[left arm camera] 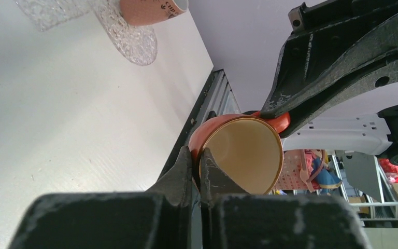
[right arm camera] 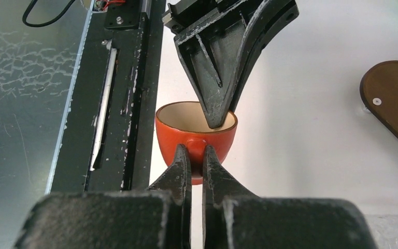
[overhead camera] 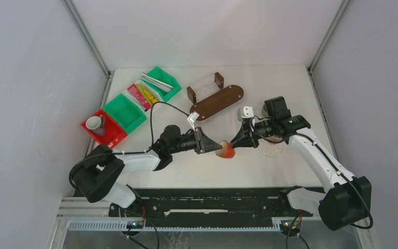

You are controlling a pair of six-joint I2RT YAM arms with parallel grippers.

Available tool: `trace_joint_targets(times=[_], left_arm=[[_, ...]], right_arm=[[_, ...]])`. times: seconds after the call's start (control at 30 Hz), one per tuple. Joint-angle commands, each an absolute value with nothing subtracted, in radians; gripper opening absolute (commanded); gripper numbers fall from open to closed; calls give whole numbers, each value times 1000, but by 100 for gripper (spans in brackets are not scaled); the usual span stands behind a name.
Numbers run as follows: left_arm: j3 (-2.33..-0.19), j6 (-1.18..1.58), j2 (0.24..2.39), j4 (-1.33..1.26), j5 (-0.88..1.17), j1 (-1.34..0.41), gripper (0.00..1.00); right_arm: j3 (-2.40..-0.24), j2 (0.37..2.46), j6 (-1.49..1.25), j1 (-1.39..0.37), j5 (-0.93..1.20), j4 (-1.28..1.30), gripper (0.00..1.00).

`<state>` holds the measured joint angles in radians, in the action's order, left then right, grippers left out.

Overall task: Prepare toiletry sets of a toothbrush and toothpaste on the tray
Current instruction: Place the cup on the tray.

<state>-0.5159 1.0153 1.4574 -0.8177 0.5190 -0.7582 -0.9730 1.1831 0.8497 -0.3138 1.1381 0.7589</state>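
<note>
1. Both arms meet over the middle of the table, and the orange cup [overhead camera: 227, 151] hangs in the air between them, tipped on its side with its mouth toward the left arm.
2. The left gripper [left arm camera: 196, 155] is clamped on the cup's rim, one finger inside the cream wall and one outside.
3. The right gripper [right arm camera: 192, 153] is pinched tight on the little handle [right arm camera: 193, 141], so this is a two-handed hold and reads as a pass.
4. The brown tray [overhead camera: 223, 98] lies farther back, well apart from the cup, and no set stands on it yet.
5. To do the pass well, one arm should let go only once the other's pinch is firm. It should then open cleanly and back straight off without tugging the cup askew.
6. The arm that keeps the cup should turn it upright before it travels, then set it down flat on the tray.
7. The orange cup shows no label. The pink mug [left arm camera: 150, 10] on the glass coaster [left arm camera: 132, 41] carries dark lettering, but the frame edge cuts it off and I cannot read it.
</note>
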Motion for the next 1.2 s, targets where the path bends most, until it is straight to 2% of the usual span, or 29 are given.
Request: trace_joint_targets(times=[0.0,0.07,0.33,0.53,0.87,1.17], left_arm=[[-587,1008,1439,-866,566,-765,0],[-608,935,1409,-746,541,-765,0],[-720,636,1294,-250,385,-767,0],[-797,535,1267,-46,296,-778,0],[-922,439,1293,162,183,-840,0],[-944,441,1316,163,185,-862,0]], right_arm=[[-986,1183,878,-317,1151,745,0],[-986,1193,901,-330,1113,759,0],[-986,1215,952,-374,992,782,16],[-986,1227,950,-402,940,778,36],[-986,1252,940,-460,859,762,41],[-986,1275,928,-510,805,746,44]])
